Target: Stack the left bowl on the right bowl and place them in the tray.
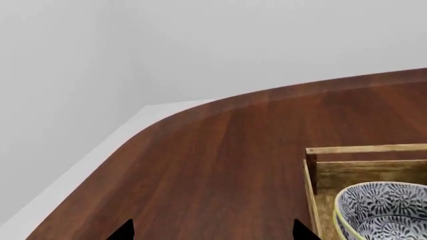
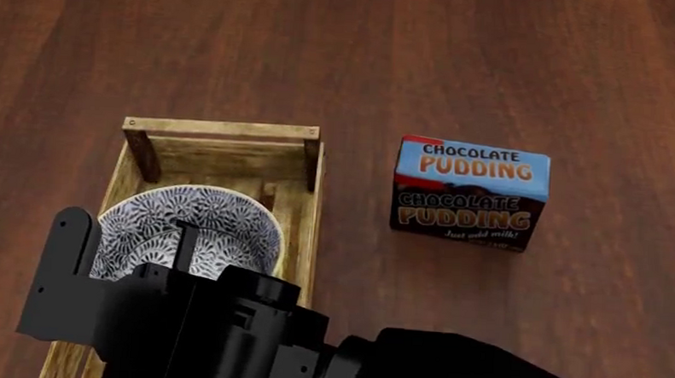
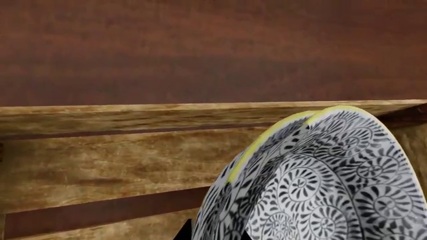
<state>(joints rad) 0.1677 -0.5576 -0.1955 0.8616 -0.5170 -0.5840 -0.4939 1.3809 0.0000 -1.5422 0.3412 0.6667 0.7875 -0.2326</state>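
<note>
Placing step: the stacked bowls (image 2: 193,225) sit inside the tray (image 2: 220,129), and release is what remains.

From the head view I see the patterned bowls resting in the middle of the tray, with my right arm reaching in from the near right, its gripper (image 3: 215,231) low over the bowls' near rim. The right wrist view shows two yellow-edged rims nested together and dark fingertips at the rim; I judge them closed on it, though the view is too tight to be sure. Next I need to open those fingers and lift straight up without nudging the stack. My left gripper (image 1: 212,231) hangs over bare table (image 1: 220,150) just left of the tray, fingers spread, holding nothing. The pudding box (image 2: 470,193) stands well right of the tray.
</note>
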